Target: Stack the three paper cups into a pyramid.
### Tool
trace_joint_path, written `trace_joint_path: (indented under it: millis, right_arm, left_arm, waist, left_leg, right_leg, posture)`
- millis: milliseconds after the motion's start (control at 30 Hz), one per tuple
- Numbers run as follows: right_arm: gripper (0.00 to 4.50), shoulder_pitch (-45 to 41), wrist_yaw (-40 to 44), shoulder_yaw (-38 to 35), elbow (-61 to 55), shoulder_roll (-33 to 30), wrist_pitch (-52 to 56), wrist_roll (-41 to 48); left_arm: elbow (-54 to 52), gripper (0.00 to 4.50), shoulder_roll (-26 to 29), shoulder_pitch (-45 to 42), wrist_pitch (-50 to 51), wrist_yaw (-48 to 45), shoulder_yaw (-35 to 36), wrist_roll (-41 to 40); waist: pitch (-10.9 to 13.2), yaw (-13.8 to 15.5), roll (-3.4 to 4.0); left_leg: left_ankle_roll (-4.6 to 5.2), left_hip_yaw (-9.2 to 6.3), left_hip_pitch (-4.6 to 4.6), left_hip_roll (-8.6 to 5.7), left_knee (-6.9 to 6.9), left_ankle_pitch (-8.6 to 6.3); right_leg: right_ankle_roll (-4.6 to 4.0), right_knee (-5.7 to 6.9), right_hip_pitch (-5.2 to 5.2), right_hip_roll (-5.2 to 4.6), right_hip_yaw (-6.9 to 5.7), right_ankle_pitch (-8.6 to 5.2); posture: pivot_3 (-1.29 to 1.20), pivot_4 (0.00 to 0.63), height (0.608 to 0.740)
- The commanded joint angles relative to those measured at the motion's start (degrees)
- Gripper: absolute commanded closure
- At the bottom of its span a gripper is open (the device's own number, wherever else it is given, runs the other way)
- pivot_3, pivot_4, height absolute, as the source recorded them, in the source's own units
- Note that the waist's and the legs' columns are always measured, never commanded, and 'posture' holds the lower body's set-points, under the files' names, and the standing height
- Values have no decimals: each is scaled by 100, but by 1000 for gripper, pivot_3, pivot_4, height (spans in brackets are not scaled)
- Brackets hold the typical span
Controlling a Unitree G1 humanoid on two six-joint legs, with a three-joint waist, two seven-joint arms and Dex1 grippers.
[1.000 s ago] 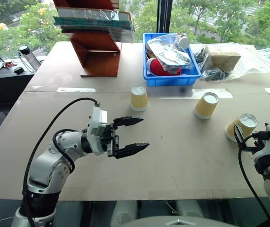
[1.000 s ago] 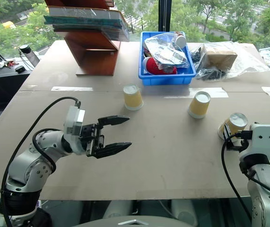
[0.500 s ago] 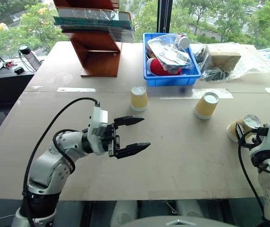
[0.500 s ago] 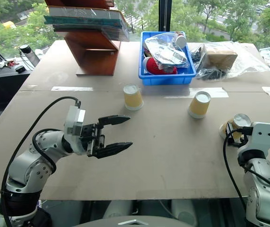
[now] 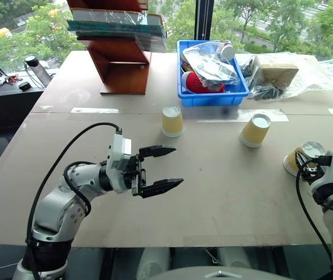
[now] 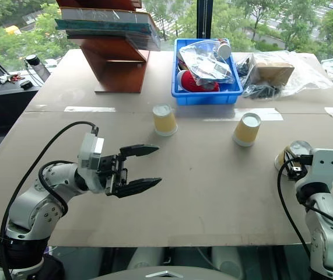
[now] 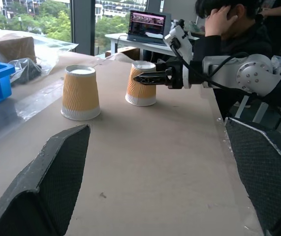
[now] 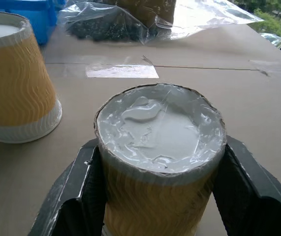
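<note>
Right of the blue plastic bin (image 5: 211, 96), at the table's (image 5: 224, 192) edge, our right gripper (image 8: 155, 196) clamps an upturned yellow-tan paper cup (image 8: 160, 147), probably to lift it. Two matching cups (image 5: 172, 121) (image 5: 254, 130) stand apart just before that bin. Our left gripper (image 5: 160, 169) hovers wide open, holding nothing.

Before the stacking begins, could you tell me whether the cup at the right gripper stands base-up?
Base-up: the rightmost paper cup shows its white base on top, wider rim on the table.
</note>
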Motion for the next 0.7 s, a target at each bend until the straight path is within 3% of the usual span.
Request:
trace_joint_path:
  millis: [33,100,233,400,533,700]
  right_arm:
    - [2327,325,1012,345,-1479,-641,430,1042]
    - [2327,107,1234,769,-1803,-952,667,1290]
    - [2327,-1120,1285,1967,-1517,-1128,851,1072]
    - [2327,-3058,1580,3709,197,-402,563,255]
    - [2327,-3808,2045,4263,1507,55,7,-125]
    - [2327,-4192,2959,4721,2326,-10,-562,-444]
  left_arm:
    - [180,0,-19,64,-184,144,365,18]
    - [346,0,-35,163,-242,126,485,12]
    - [598,0,96,399,-494,-152,639,144]
    - [682,0,367,674,-361,-247,992,14]
    - [502,0,448,896,-105,-191,1299,-286]
    - [200,0,497,1169,24,-186,1574,-494]
  waist:
    - [2,-23,2]
    - [2,-53,2]
    - [6,-124,-19]
    - [15,-136,-41]
    - [15,-53,-42]
    - [15,-11,-42]
  left_leg:
    - [0,-1,1,9,-1,0]
    - [0,2,4,24,1,0]
    - [0,8,9,38,7,0]
    - [0,9,1,40,9,1]
    - [-1,2,-12,41,4,0]
    - [-4,-3,-85,39,10,-1]
  right_leg:
    - [1,1,0,3,-1,1]
    - [0,-1,0,10,2,1]
    - [-17,-2,0,18,2,-5]
    - [-27,-3,-8,19,1,1]
    - [-10,-1,-16,17,-10,10]
    - [-6,-8,-76,7,-25,12]
  posture:
    - [0,150,740]
    - [0,150,740]
    - [0,150,740]
    - [0,150,740]
    - [0,150,740]
    - [0,150,740]
